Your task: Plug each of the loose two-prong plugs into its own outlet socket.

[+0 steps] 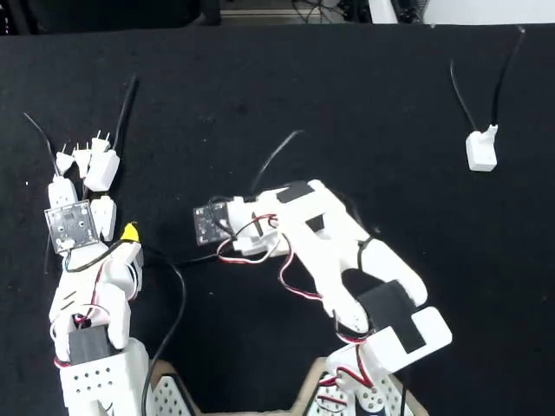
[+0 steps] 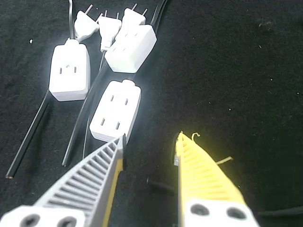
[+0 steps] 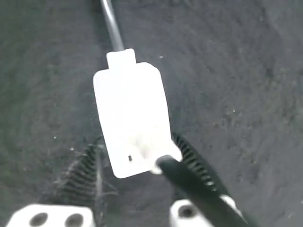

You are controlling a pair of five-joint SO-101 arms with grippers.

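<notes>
Several white outlet blocks lie in a cluster at the table's far left: one single-socket block, one multi-socket block and a third block. Loose two-prong plugs lie just beyond them. My left gripper is open just short of the multi-socket block, holding nothing; it sits near the cluster. At the table's middle, my right gripper stands nearly closed, straddling another white outlet block. A small white plug on a black cord touches that block's near end.
A further white outlet block with a black cord lies at the far right. Thin black cords trail from the left cluster towards the back. The black table is bare between the two groups.
</notes>
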